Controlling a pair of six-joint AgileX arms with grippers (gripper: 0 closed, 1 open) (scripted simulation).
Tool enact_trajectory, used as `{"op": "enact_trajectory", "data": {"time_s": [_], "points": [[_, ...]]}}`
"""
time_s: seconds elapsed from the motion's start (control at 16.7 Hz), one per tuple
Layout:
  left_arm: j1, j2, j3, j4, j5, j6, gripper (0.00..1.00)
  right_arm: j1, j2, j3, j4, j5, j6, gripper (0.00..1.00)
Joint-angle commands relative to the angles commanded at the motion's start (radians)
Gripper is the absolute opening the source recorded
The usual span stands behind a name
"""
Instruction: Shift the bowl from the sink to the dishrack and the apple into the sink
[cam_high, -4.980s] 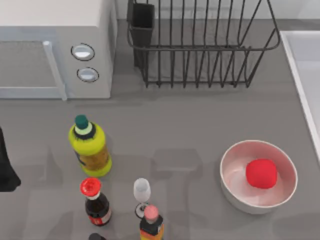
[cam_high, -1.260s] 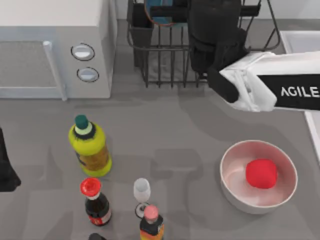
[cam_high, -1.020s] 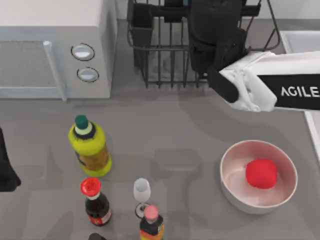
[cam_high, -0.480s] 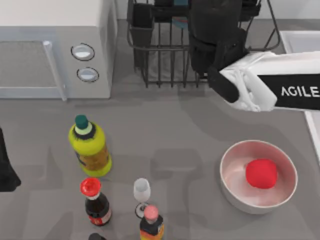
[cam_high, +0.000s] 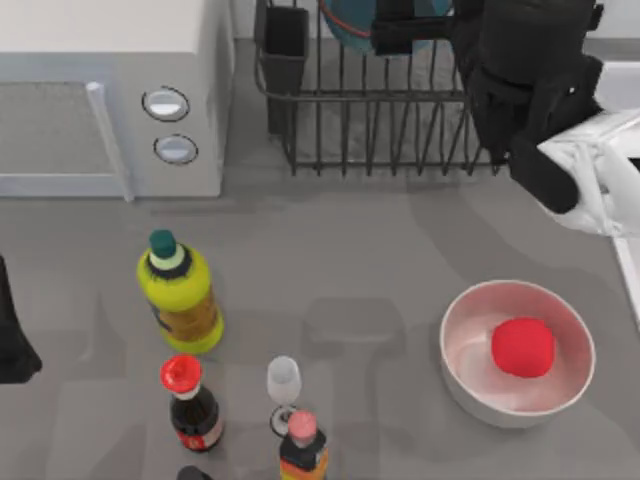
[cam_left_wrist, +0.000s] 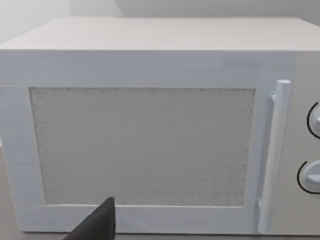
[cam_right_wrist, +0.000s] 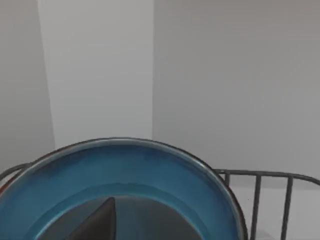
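Teal-blue, the bowl is held over the dishrack at the worktop's far edge, pinched by the right gripper, and should be lowered squarely between the bars before release.

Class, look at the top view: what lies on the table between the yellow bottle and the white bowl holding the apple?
Nothing: in the top view, bare grey table runs from the yellow bottle to the white bowl holding the apple.

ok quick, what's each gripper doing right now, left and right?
Left gripper: parked facing the microwave, fingers cannot be told.
Right gripper: at the dishrack, by the bowl; grip cannot be told.
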Motion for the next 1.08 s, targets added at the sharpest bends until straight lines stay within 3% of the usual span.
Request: {"op": "enact_trajectory", "data": {"time_s": [0.6, 0.84, 1.08], "points": [[0.000, 0.000, 0.000, 0.000, 0.000, 0.000, 1.00, -0.306, -1.065, -0.719, -0.312, -0.399, 0.000, 1.00], [0.000, 0.000, 0.000, 0.000, 0.000, 0.000, 1.00, -0.426, -1.478, -0.948, -0.467, -0.484, -0.009, 1.00], [0.000, 0.000, 0.000, 0.000, 0.000, 0.000, 1.00, -0.513, -1.735, -1.083, -0.592, -0.519, -0.020, 1.00]]}}
